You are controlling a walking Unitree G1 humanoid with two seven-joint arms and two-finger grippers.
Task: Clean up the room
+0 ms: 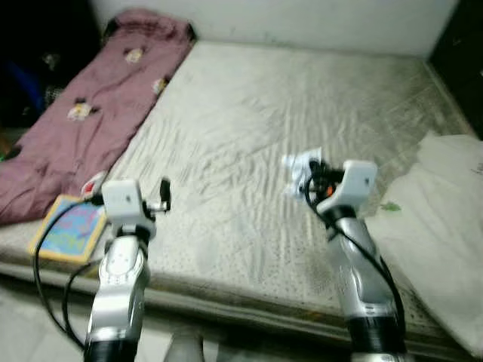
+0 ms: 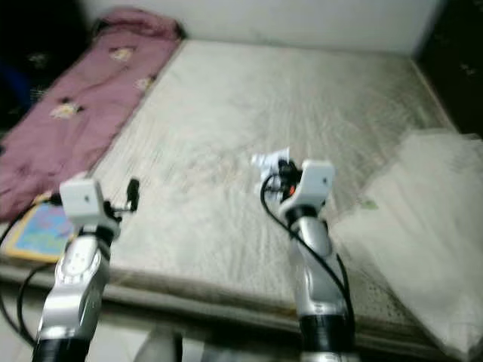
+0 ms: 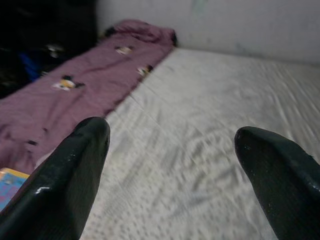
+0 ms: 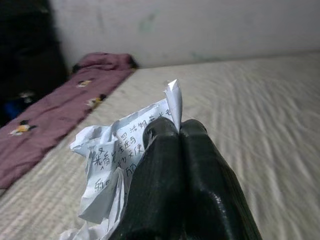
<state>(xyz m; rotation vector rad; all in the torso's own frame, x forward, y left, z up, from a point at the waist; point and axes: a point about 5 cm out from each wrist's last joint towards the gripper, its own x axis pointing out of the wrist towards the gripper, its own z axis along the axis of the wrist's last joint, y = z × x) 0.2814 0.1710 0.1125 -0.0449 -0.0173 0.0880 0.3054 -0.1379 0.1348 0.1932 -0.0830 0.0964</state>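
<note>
A crumpled white paper (image 4: 120,150) with handwriting on it is pinched in my right gripper (image 4: 177,131), whose two black fingers are shut on it. In the eye views that paper (image 1: 300,167) hangs well above the pale mattress (image 1: 264,128), right of its middle. My left gripper (image 3: 172,145) stands open over the mattress near its front left part, with nothing between its fingers (image 3: 75,170). In the left eye view the left gripper (image 1: 162,194) shows beside its white wrist block.
A mauve quilt (image 1: 90,98) lies along the mattress's left side. A colourful flat book (image 1: 69,228) rests at the front left corner. A pale blanket (image 1: 445,219) covers the front right. Dark furniture stands at both far sides.
</note>
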